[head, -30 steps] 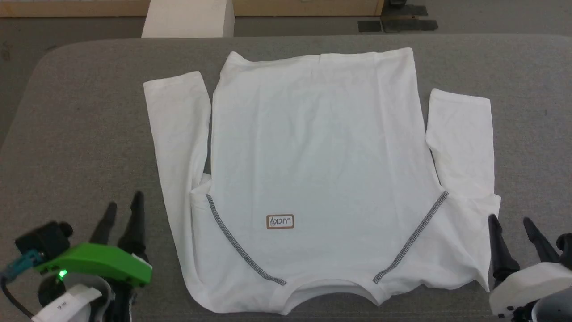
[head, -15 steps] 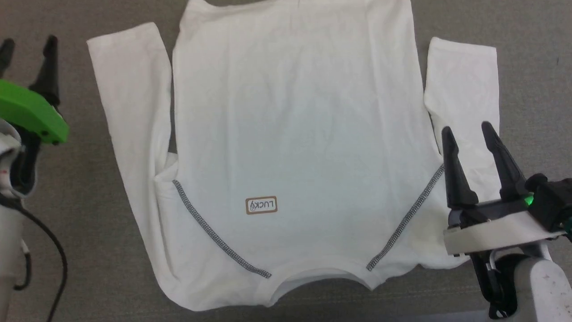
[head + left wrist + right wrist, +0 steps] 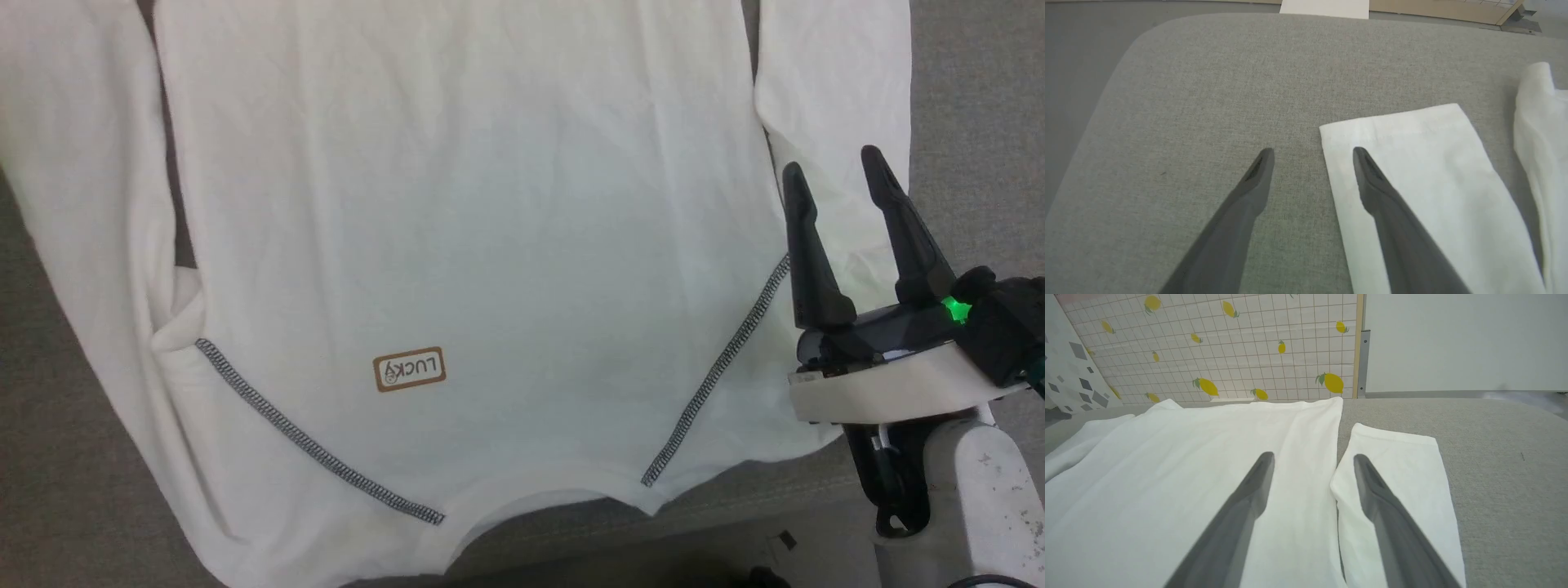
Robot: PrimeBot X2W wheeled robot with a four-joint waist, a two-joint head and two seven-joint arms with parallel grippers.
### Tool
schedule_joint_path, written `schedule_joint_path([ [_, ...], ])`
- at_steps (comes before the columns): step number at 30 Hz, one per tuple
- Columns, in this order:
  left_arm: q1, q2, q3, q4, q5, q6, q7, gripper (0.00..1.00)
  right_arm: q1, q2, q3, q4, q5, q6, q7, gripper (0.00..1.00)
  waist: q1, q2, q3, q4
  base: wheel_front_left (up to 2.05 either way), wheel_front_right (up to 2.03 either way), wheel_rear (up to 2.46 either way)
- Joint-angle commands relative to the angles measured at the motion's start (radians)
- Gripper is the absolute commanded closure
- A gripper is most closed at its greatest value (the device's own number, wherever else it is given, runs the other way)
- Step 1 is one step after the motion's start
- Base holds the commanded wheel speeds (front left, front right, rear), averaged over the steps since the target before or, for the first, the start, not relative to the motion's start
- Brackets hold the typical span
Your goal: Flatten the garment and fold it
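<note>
Head view
- Shirt: the white shirt point(image 3: 457, 204) lay flat on the grey table point(image 3: 980, 98) and covered most of the frame, collar at the bottom edge.
- Stitching: two grey zigzag lines point(image 3: 310, 445) ran up and outward from the collar.
- Patch: a brown-edged patch point(image 3: 409, 369) sat lower left of centre.
- Right hand: the right hand point(image 3: 832, 159) stood at the right of the frame, fingers spread and empty, pointing up the frame where sleeve met body.

Left wrist view
- Left hand: the left hand point(image 3: 1312, 150) was open and gripped nothing. One finger was over bare table, the other over the cuff corner.
- Sleeve: one sleeve point(image 3: 1433, 183) lay flat at centre right, cuff toward the top.
- Box: a white box point(image 3: 1325, 8) showed past the table's far edge.

Right wrist view
- Right hand: its fingers were wide apart, the left one over the shirt's body and the right one over the other sleeve point(image 3: 1400, 469).
- Wall: a lemon-print wall point(image 3: 1229, 347) filled the upper left.
</note>
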Motion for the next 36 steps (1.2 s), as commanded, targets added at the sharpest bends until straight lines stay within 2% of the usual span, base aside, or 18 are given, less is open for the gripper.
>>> schedule_joint_path([
  [1,-0.026,0.007,0.011,0.004,-0.014,0.021,0.017,0.0,-0.015,0.0,0.003,0.002,0.005,-0.002,-0.007,0.0,-0.0002,0.0,0.062,-0.06,0.0,0.0,0.0],
  [4,-0.035,0.008,0.027,0.011,-0.035,0.07,0.085,0.0,-0.017,0.0,0.004,0.009,0.011,-0.002,-0.018,0.0,-0.0002,0.0,0.079,-0.07,0.0,0.0,0.0],
  [11,-0.008,0.007,0.044,0.009,-0.078,0.143,0.214,0.0,-0.022,0.0,0.008,0.016,0.014,-0.002,-0.029,0.0,-0.0002,0.0,0.088,-0.076,0.0,0.0,0.0],
  [13,0.004,0.005,0.049,-0.005,-0.097,0.145,0.243,1.0,-0.022,0.0,0.008,0.017,0.013,-0.002,-0.031,0.0,-0.0002,0.0,0.088,-0.077,0.0,0.0,0.0],
  [15,0.014,0.005,0.055,-0.02,-0.113,0.144,0.256,1.0,-0.022,0.0,0.007,0.018,0.014,-0.002,-0.032,0.0,-0.0002,0.0,0.085,-0.076,0.0,0.0,0.0],
  [18,0.025,0.006,0.065,-0.04,-0.116,0.133,0.221,1.0,-0.016,0.0,0.002,0.022,0.015,-0.002,-0.032,0.0,-0.0002,0.0,0.07,-0.069,0.0,0.0,0.0],
  [22,0.039,-0.002,0.077,-0.057,-0.125,0.086,0.145,1.0,-0.003,0.0,-0.014,0.03,0.007,-0.002,-0.028,0.0,-0.0002,0.0,0.013,-0.049,0.0,0.0,0.0],
  [27,0.088,0.008,0.08,-0.107,-0.12,0.023,0.052,1.0,0.03,0.0,-0.039,0.025,-0.013,-0.002,-0.011,0.0,-0.0002,0.0,-0.099,-0.009,0.0,0.0,0.0],
  [31,0.154,0.013,0.102,-0.182,-0.134,0.0,0.002,1.0,0.073,0.0,-0.059,0.015,-0.027,-0.002,0.017,0.0,-0.0002,0.0,-0.198,0.029,0.0,0.0,0.0],
  [36,0.245,0.018,0.116,-0.325,-0.152,-0.006,-0.01,1.0,0.141,0.0,-0.091,-0.007,-0.036,-0.002,0.057,0.0,-0.0002,0.0,-0.312,0.077,0.0,0.0,0.0],
])
